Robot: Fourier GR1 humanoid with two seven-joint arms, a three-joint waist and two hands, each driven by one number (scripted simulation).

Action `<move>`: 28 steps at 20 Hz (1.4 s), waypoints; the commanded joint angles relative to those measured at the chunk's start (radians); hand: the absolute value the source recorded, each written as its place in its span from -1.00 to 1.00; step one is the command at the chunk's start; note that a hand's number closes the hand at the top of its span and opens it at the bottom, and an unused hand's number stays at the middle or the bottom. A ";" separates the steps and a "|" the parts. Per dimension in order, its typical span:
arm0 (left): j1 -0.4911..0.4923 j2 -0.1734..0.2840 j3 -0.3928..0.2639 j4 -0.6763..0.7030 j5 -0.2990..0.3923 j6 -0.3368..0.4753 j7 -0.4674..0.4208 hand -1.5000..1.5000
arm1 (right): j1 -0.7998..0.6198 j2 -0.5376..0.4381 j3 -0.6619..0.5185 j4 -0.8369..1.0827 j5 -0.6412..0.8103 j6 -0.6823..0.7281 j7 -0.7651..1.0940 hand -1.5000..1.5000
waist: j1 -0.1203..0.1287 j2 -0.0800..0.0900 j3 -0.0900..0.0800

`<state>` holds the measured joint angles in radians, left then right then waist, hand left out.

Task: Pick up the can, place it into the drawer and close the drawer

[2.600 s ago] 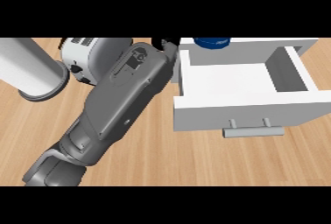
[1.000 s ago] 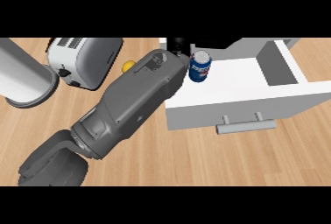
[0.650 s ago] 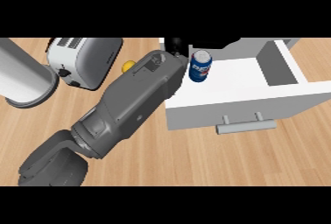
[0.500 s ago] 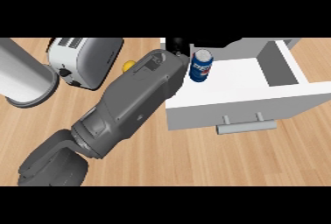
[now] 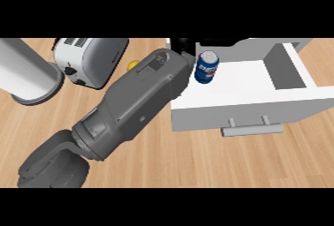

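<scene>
Wood-grain bench (image 5: pixel 215 159) fills the view, with one grey forearm (image 5: pixel 130 106) running diagonally from the lower left up toward the top middle. At its far end only a dark sliver of the robot hand (image 5: pixel 186 44) shows against the top edge, and whether its fingers are curled or straight cannot be told; which arm this is cannot be told from the view either. Just right of the robot hand and touching the forearm's end, the blue can (image 5: pixel 206 67) stands upright over the near-left corner of the open white drawer (image 5: pixel 287 95), whose handle (image 5: pixel 251 129) faces the lower edge. Left of the forearm sit a toaster (image 5: pixel 88 59) and a grey cylinder (image 5: pixel 26 75), and a small yellow thing (image 5: pixel 133 64) peeks out between toaster and forearm. Compared with half a second ago, the arm, can and drawer lie almost exactly as they did.
</scene>
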<state>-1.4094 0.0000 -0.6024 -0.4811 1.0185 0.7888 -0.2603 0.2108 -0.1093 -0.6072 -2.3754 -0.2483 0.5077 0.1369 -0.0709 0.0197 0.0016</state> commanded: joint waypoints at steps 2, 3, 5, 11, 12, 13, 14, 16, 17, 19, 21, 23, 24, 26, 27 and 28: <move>-0.037 0.000 -0.006 -0.011 0.015 0.019 -0.011 -1.00 | -0.096 -0.038 0.069 0.008 0.237 0.004 -0.053 -1.00 | 0.035 -0.001 0.000; 0.000 0.000 -0.005 -0.014 0.016 0.004 -0.043 -1.00 | -0.093 -0.012 0.104 -0.036 0.280 -0.008 -0.051 -1.00 | 0.036 -0.003 -0.001; -0.013 0.000 0.004 -0.003 0.030 0.026 -0.047 -1.00 | -0.064 0.012 0.157 -0.075 0.343 0.000 -0.040 -1.00 | 0.026 -0.005 -0.001; -0.032 0.000 -0.018 -0.054 0.062 0.044 -0.001 -1.00 | -0.296 -0.026 0.388 0.078 0.690 -0.076 -0.028 -1.00 | 0.059 0.000 -0.002; 0.007 0.000 -0.009 -0.036 0.049 0.030 -0.016 -1.00 | -0.249 -0.017 0.385 0.079 0.719 -0.083 -0.085 -1.00 | 0.057 -0.009 -0.001; -0.033 0.000 0.030 0.016 0.034 -0.008 -0.013 -1.00 | -0.285 -0.026 0.382 0.146 0.762 -0.113 -0.096 -1.00 | 0.067 -0.007 -0.001; 0.022 0.000 0.002 -0.030 0.023 -0.009 0.001 -1.00 | -0.276 -0.003 0.436 0.159 0.834 -0.143 -0.118 -1.00 | 0.087 -0.013 -0.002; -0.019 0.000 0.016 -0.038 0.017 0.025 0.014 -1.00 | -0.320 0.008 0.490 0.223 0.904 -0.188 -0.128 -1.00 | 0.079 -0.015 -0.001; 0.046 0.000 0.016 -0.023 0.014 -0.014 -0.022 -1.00 | -0.396 -0.004 0.498 0.252 0.931 -0.203 -0.088 -1.00 | 0.084 -0.012 -0.002; -0.026 0.000 0.015 -0.050 0.005 0.042 0.056 -1.00 | -0.378 -0.004 0.549 0.343 1.030 -0.264 -0.178 -1.00 | 0.094 -0.017 -0.001; -0.001 0.035 0.019 -0.040 -0.011 0.004 0.053 -1.00 | -0.465 0.001 0.601 0.412 1.090 -0.279 -0.130 -1.00 | 0.093 -0.016 -0.002; 0.002 0.056 0.015 -0.055 -0.020 -0.011 0.081 -1.00 | -0.485 -0.014 0.606 0.530 1.137 -0.334 -0.198 -1.00 | 0.096 -0.015 -0.001; 0.038 0.084 0.022 -0.088 -0.028 -0.015 0.068 -1.00 | -0.510 -0.015 0.611 0.538 1.140 -0.322 -0.176 -1.00 | 0.096 -0.019 -0.002; 0.038 0.085 0.023 -0.074 -0.038 -0.007 0.063 -1.00 | -0.567 -0.051 0.601 0.677 1.177 -0.357 -0.234 -1.00 | 0.100 -0.014 -0.001; -0.009 0.109 0.021 -0.069 -0.041 -0.015 0.121 -1.00 | -0.607 -0.018 0.647 0.710 1.226 -0.376 -0.194 -1.00 | 0.101 -0.015 -0.001; 0.039 0.098 0.017 -0.092 -0.045 -0.004 0.103 -1.00 | -0.619 -0.055 0.625 0.759 1.236 -0.388 -0.232 -1.00 | 0.103 -0.016 -0.001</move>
<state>-1.3937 0.0736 -0.5825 -0.5466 0.9907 0.7847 -0.1832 -0.3265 -0.1377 -0.0041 -1.7789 0.9040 0.1740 -0.0550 0.0263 0.0046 -0.0001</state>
